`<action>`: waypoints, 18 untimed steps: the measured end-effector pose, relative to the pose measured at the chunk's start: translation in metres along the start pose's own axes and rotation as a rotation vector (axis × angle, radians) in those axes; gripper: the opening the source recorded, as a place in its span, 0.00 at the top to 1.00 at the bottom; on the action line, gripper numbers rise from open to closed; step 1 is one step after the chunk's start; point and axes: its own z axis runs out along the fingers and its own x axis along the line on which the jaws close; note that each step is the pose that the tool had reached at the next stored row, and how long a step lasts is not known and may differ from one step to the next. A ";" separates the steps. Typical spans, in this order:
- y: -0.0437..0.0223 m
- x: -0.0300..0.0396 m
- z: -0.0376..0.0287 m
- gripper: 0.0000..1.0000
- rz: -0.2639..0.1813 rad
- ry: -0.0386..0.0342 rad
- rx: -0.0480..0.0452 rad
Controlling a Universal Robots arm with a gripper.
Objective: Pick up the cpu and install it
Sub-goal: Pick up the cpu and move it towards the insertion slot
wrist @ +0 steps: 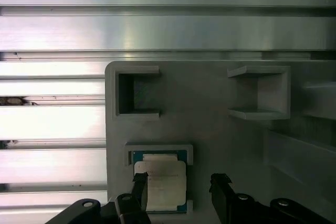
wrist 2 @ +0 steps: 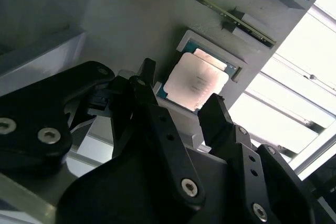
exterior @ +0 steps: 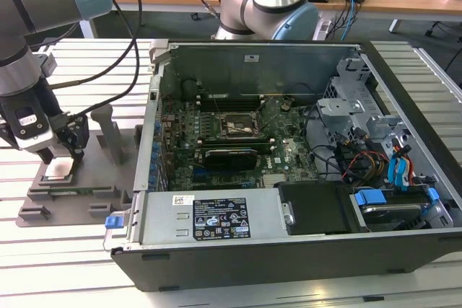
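The cpu [exterior: 59, 169] lies flat in a square recess of the grey plastic tray [exterior: 79, 194] at the exterior view's left. Its silver top with a thin green rim shows in both wrist views [wrist 2: 197, 80] [wrist: 164, 182]. My gripper [exterior: 61, 152] hangs just above it, open, with one black finger on each side of the chip [wrist 2: 178, 95] [wrist: 178, 184]. One fingertip [wrist: 139, 184] is close to the chip's edge, while the other [wrist: 218, 184] stands off from it. The socket [exterior: 238, 129] sits in the middle of the motherboard, inside the open computer case.
Upright grey posts [exterior: 108, 131] rise from the tray beside my gripper, and the tray has further empty pockets [wrist: 134, 93]. The case wall [exterior: 153, 113] stands between tray and motherboard. Cables, a drive cage [exterior: 346, 91] and blue clips [exterior: 401, 171] fill the case's right side.
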 end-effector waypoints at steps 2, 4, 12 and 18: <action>0.0001 0.0000 0.0012 0.40 0.000 0.0000 0.0000; 0.0001 0.0001 0.0021 0.40 0.000 0.0000 0.0001; 0.0004 0.0008 0.0099 0.40 0.000 0.0001 0.0001; -0.0011 0.0148 0.0166 0.40 0.000 0.0000 0.0000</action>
